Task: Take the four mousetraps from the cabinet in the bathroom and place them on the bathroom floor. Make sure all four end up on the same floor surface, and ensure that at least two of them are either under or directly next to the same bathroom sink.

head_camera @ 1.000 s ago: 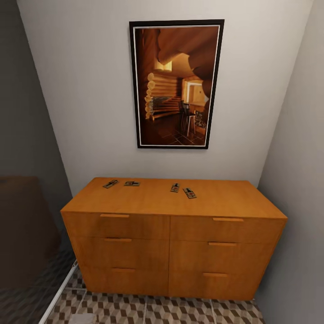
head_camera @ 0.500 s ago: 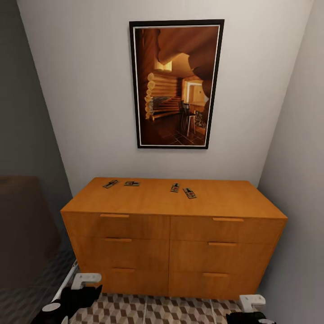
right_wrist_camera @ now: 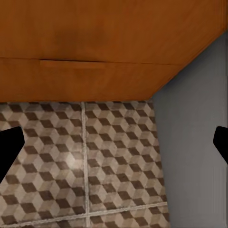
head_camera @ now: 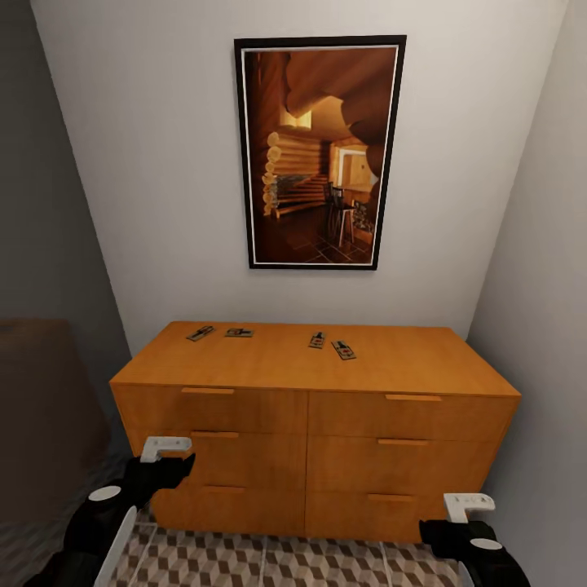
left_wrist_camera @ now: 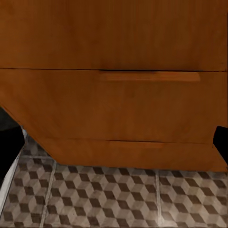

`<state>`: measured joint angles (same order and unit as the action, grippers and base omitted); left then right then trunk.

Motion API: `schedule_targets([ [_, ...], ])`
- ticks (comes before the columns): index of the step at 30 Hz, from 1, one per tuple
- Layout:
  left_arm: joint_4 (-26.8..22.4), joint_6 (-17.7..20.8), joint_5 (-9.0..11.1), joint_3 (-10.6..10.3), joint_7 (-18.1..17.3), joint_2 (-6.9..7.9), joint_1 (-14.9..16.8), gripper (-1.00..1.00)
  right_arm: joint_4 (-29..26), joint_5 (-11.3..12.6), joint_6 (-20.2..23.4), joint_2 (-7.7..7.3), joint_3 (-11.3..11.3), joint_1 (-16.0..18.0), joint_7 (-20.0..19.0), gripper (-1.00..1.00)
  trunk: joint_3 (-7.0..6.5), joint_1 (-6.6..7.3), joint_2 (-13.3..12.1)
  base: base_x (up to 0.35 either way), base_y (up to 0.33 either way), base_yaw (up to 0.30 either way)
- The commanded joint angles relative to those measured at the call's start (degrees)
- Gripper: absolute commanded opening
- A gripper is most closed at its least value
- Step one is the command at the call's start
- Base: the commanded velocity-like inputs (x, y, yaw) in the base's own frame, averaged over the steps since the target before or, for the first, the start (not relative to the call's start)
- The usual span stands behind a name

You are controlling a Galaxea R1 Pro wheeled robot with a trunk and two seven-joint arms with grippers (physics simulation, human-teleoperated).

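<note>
The orange-brown cabinet (head_camera: 314, 424) stands against the back wall with its drawers closed. Several mousetraps lie on its top near the back edge: a left pair (head_camera: 200, 333) (head_camera: 239, 332) and a middle pair (head_camera: 317, 340) (head_camera: 343, 350). My left gripper (head_camera: 173, 461) is open and low in front of the cabinet's left drawers, its dark fingertips (left_wrist_camera: 9, 149) wide apart. My right gripper (head_camera: 455, 518) is open near the cabinet's lower right corner, fingertips (right_wrist_camera: 9, 147) spread over the cube-patterned bathroom floor (right_wrist_camera: 95, 161). Both hold nothing. The sink is out of view.
A framed picture (head_camera: 319, 152) hangs above the cabinet. A grey wall (head_camera: 538, 367) closes in on the right, right beside the cabinet's end. A dark brown bulk (head_camera: 41, 408) stands at the left, with a white strip (head_camera: 114, 538) on the floor beside it.
Both arms have risen from below the picture's edge into view, the left higher than the right. The cabinet and mousetraps have not moved.
</note>
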<state>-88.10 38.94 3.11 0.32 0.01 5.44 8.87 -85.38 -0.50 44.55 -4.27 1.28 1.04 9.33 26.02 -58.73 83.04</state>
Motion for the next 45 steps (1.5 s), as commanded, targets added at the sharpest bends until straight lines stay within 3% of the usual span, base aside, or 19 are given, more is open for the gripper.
schedule_targets([
  [1, -0.08, 0.35, 0.31, 0.02, 0.00, -0.10, 0.86, 1.00, -0.19, -0.02, 0.57, 0.00, -0.05, 0.18, 0.28, 1.00, 0.07, 0.00, 0.04, 0.000, 0.000, 0.000],
  [7, 0.27, 1.29, 0.64, 0.27, -0.08, -1.45, 4.50, 1.00, -0.18, -0.24, 1.59, 0.42, 0.22, 0.87, 0.35, 1.00, 0.07, 0.00, 0.04, 0.000, 0.000, 0.000],
  [16, 0.62, 0.59, 0.74, 1.26, -0.07, -0.86, 2.53, 1.00, -0.32, -0.33, 1.96, 0.65, 0.35, -1.24, 0.85, 1.00, 0.07, 0.00, 0.04, 0.000, 0.000, 0.000],
  [22, 0.35, 0.71, 0.71, 0.90, 0.07, -1.64, 1.90, 1.00, -1.31, -0.34, 2.22, 0.42, 0.43, -2.99, 0.93, 1.00, 0.07, 0.00, 0.04, 0.000, 0.000, 0.000],
  [33, 0.04, 1.53, 0.65, 0.45, 0.14, -2.34, 1.79, 1.00, -2.18, -0.12, 3.09, 0.18, 1.50, -3.28, 0.82, 1.00, 0.07, 0.00, 0.04, 0.000, 0.000, 0.000],
  [45, -0.28, 1.24, 0.58, -0.07, 0.15, -5.65, 2.51, 1.00, -4.35, -0.11, 6.94, -0.10, 2.20, -1.40, 0.81, 1.00, 0.07, 0.00, 0.04, 0.000, 0.000, 0.000],
])
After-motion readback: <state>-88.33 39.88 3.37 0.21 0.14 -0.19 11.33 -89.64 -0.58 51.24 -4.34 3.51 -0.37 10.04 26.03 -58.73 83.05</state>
